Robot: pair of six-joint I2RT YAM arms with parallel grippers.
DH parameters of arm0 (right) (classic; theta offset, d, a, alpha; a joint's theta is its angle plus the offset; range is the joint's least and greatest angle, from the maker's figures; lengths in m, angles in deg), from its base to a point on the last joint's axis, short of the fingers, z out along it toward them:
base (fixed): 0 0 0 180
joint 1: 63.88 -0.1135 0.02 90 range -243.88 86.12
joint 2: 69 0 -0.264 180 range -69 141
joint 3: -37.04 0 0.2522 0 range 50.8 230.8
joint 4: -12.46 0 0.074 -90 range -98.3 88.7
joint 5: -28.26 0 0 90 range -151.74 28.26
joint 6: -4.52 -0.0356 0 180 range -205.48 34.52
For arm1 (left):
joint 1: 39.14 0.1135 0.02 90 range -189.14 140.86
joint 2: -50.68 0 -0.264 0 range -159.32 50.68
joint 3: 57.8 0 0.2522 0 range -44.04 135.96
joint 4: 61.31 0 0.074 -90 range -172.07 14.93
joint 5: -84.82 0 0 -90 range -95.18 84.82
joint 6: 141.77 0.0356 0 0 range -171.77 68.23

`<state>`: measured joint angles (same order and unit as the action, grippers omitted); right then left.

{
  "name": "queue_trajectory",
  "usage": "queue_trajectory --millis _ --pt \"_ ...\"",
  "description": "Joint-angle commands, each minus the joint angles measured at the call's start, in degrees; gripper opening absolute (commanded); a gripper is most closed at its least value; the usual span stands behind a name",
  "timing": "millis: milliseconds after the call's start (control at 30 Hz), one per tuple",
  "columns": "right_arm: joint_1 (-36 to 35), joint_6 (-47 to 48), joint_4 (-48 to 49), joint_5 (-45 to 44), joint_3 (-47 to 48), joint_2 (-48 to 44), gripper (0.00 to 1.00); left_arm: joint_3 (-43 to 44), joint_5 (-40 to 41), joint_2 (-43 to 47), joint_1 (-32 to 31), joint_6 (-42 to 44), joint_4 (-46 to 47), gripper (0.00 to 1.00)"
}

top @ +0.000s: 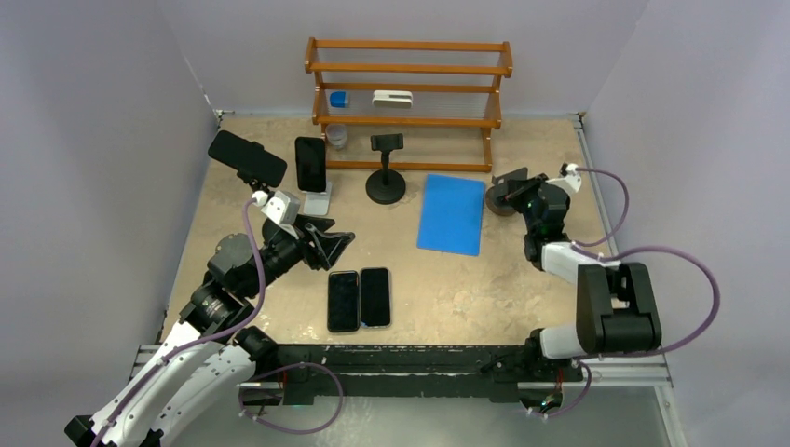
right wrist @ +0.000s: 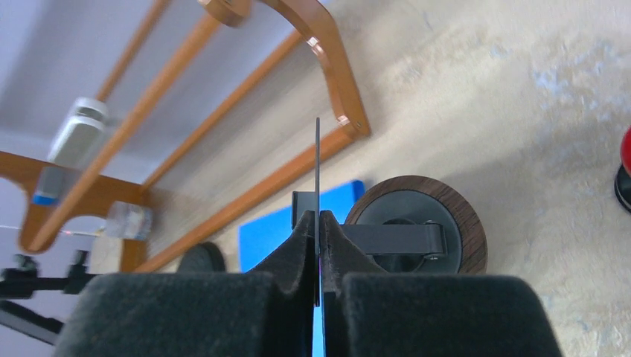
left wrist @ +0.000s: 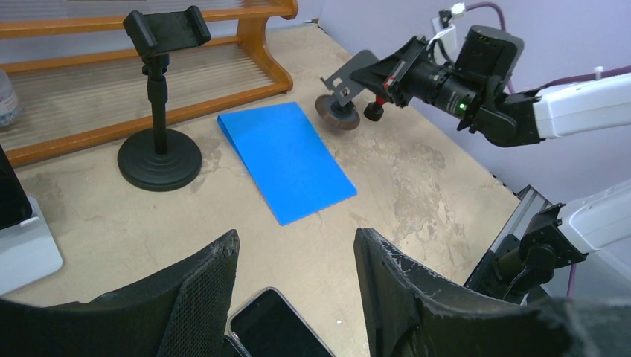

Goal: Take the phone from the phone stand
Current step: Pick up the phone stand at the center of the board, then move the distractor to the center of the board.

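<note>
two phones (top: pixel 359 299) lie flat side by side, well in front of the wooden rack (top: pixel 407 70). just before the rack's left end we see an upright phone (top: pixel 311 163) leaning on a white stand (top: pixel 320 200), untouched by either arm. left of that rack end a second dark phone (top: pixel 247 158) sits tilted and raised off the table; we cannot tell what carries it. before the rack's middle stands an empty black clamp stand (top: pixel 387 177), and a blue pad (top: pixel 452 214) lies flat before the rack's right half.

our left gripper (left wrist: pixel 296 238) hangs over the far ends of the flat phones, its fingers parted and gripping nothing. our right gripper (right wrist: pixel 318 223), just off the rack's right foot, has its fingers pinched tight on a thin black plate (right wrist: pixel 318 163) seen edge-on; this plate belongs to a stand with a round wood-rimmed base (right wrist: pixel 454 216).
</note>
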<state>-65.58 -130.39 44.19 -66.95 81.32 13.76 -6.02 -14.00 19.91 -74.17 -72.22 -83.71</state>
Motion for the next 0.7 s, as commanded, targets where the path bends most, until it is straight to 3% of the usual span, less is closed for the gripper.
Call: queue_trajectory --millis 0,300,500,667 --pt "0.1 1.5 3.2 -1.3 1.1 -7.5 0.0 0.7 -0.8 0.4 -0.3 -0.3 1.9 0.56" --pt "-1.6 1.5 0.9 3.7 2.4 -12.6 0.0 0.7 -0.8 0.6 -0.3 -0.4 1.9 0.56" --pt "-13.4 6.8 5.2 10.3 5.4 -9.0 0.0 0.7 -0.8 0.5 -0.3 -0.3 1.8 0.56" --pt "-19.2 6.1 10.9 17.6 8.2 -1.5 0.0 0.7 -0.6 0.6 -0.3 -0.2 1.8 0.56"
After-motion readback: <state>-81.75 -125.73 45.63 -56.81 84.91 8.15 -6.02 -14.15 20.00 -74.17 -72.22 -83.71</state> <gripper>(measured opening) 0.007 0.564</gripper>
